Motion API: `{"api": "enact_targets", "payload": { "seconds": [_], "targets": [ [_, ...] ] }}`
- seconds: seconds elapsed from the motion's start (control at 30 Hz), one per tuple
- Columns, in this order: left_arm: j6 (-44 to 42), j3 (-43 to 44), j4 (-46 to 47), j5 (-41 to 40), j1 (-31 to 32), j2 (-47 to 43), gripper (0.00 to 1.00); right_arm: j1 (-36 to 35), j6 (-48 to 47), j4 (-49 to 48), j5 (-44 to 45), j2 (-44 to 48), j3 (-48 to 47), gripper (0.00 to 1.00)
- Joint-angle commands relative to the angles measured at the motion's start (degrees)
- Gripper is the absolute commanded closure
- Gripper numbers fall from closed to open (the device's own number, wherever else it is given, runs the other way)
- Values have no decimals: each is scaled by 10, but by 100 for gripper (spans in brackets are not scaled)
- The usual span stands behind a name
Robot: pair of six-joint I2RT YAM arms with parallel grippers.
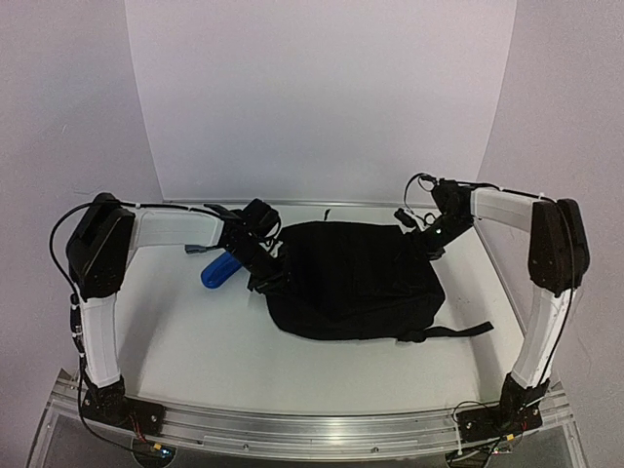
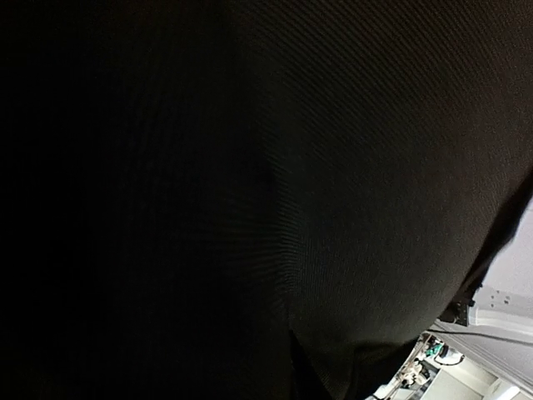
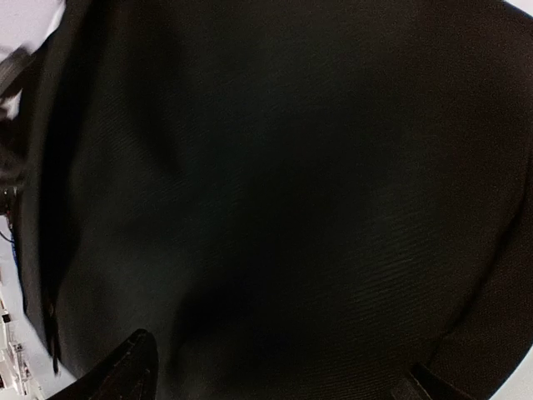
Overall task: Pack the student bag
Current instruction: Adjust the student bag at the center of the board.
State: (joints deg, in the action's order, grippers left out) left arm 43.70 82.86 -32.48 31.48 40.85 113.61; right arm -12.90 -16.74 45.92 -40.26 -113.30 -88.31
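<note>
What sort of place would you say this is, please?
Probably a robotics lab test bench: a white table enclosed by plain white backdrop panels, with robot arms bolted to an aluminium rail at its near edge.

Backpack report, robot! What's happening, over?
Left pincer at backpack, grip unclear. Right pincer open, far corner. Backpack lying flat. Blue item left of it.

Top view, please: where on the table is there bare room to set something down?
Bare: the front-left patch between the left arm, the near rail and the student bag; also the strip in front of the bag. Crowded: the bag's left edge, with the left gripper and a blue object.
</note>
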Motion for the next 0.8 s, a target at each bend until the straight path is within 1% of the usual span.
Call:
{"api": "enact_targets", "payload": {
  "seconds": [0.0,0.1,0.17,0.27,0.33,0.4,0.43,0.53,0.57,0.63,0.67,0.7,0.77],
  "targets": [
    [-45,136,-14,-11,-60,56,84,-8,-8,52,-104,103,109,17],
    [-53,195,-18,-6,-102,91,83,-24,-11,51,-131,151,175,17],
    [-71,256,-41,-6,-123,120,80,-64,-11,46,-131,174,194,17],
    [-103,356,-103,-12,-139,163,66,-131,-3,41,-119,191,187,17],
    [-121,390,-129,-15,-143,171,58,-141,5,43,-120,195,164,16],
    [-131,394,-147,-11,-144,155,52,-142,-2,61,-110,197,125,16],
    [-128,380,-148,-9,-143,140,51,-142,-11,73,-106,203,104,17],
    [-107,279,-114,-1,-139,67,48,-146,-16,66,-90,233,70,20],
    [-96,235,-96,-1,-136,37,48,-153,-5,45,-75,240,66,22],
    [-69,148,-53,-1,-129,-19,47,-176,23,-11,-14,247,62,27],
    [-54,118,-36,1,-125,-39,47,-185,39,-33,10,244,60,28],
    [-36,88,-20,-2,-121,-55,47,-194,59,-46,30,235,55,28],
    [-18,43,-3,-13,-107,-81,47,-209,96,-58,36,200,38,27]
  ]
}}
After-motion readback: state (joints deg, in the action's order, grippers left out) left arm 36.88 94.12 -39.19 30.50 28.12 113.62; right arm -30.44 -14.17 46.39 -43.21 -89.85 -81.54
